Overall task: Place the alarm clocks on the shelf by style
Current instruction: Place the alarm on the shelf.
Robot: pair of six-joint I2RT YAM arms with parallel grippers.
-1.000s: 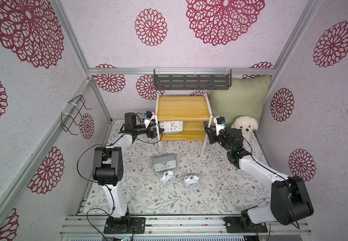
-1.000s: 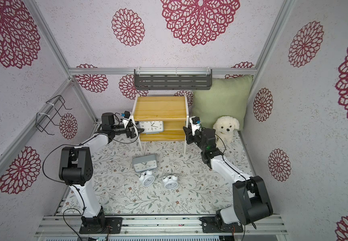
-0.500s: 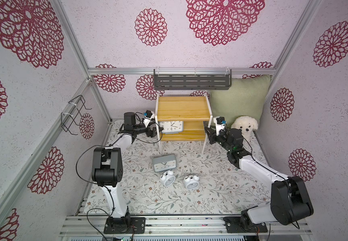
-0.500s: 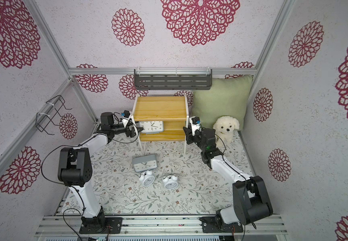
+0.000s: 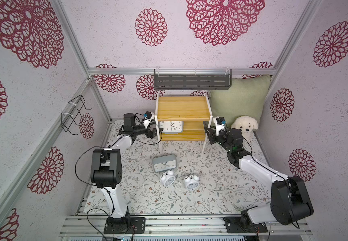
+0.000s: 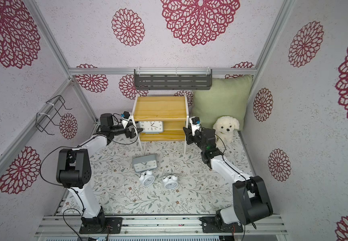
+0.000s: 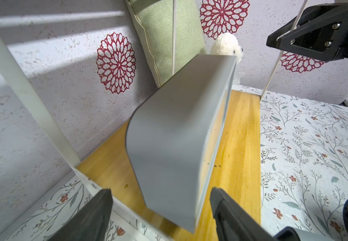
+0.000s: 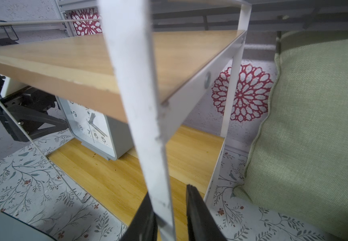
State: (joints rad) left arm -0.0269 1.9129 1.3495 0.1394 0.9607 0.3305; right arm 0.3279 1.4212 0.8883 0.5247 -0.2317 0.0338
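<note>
A small two-tier shelf of yellow pine boards on thin white frames (image 5: pixel 182 108) (image 6: pixel 159 107) stands at 12 o'clock on the floral-print mat (image 5: pixel 169 200), against the back wall. One grey rounded-rectangular alarm clock with a white face (image 5: pixel 170 126) (image 6: pixel 151 126) (image 7: pixel 169 135) (image 8: pixel 98 129) stands upright on the lower board, toward its 9 o'clock end, with its dial facing 6 o'clock.

The left gripper (image 5: pixel 154 130) (image 6: pixel 136 130) (image 7: pixel 159 189) reaches in from the shelf's 9 o'clock side. Its jaws are spread wide to either side of that clock's near end. The left wrist view shows a gap on both sides, so it grips nothing.

The right gripper (image 5: pixel 208 134) (image 6: pixel 186 134) (image 8: pixel 168 189) sits at the shelf's 3 o'clock side, its narrow jaws straddling the white front post. One finger lies against the post and a slit shows at the other. Whether it truly clamps, I cannot tell.

The second grey rectangular clock (image 5: pixel 164 165) (image 6: pixel 145 163) rests at the mat's centre. The two small round white twin-bell clocks (image 5: pixel 167 178) (image 5: pixel 191 182) sit just beside it at its 6 and 4 o'clock.

A green cushion (image 5: pixel 237 100) and a white plush dog (image 5: pixel 245 126) sit at the shelf's 3 o'clock.
</note>
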